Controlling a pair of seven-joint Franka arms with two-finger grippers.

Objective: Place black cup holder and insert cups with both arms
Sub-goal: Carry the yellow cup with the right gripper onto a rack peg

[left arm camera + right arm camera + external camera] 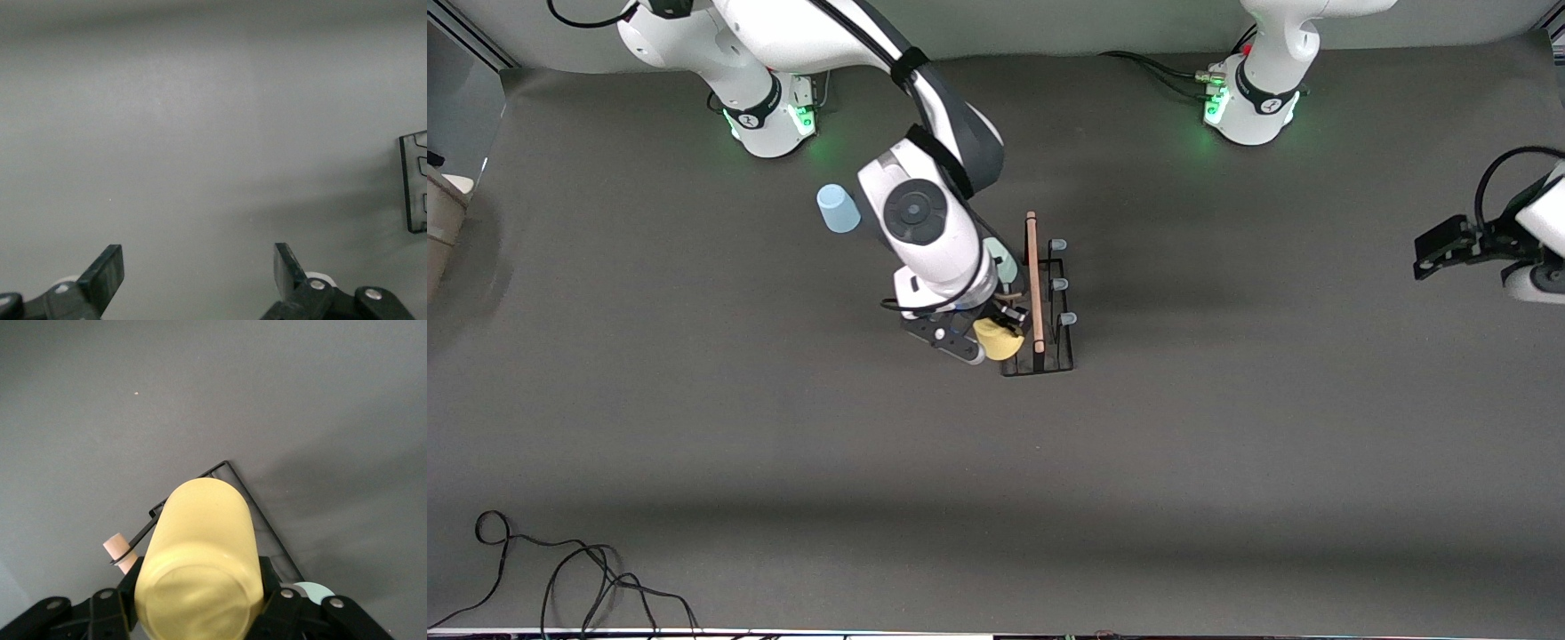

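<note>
Holding the yellow cup (999, 339) tight, the right pincer (985, 336) hangs at frame centre over the black cup holder (1040, 307), probably above a peg at the rod's lower end. The left pincer (1440, 253) waits wide open, empty, at the right edge.

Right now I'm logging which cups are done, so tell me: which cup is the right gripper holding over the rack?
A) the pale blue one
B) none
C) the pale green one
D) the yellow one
D: the right gripper is shut on the yellow cup at the black cup holder; the pale blue cup stands alone on the table.
</note>
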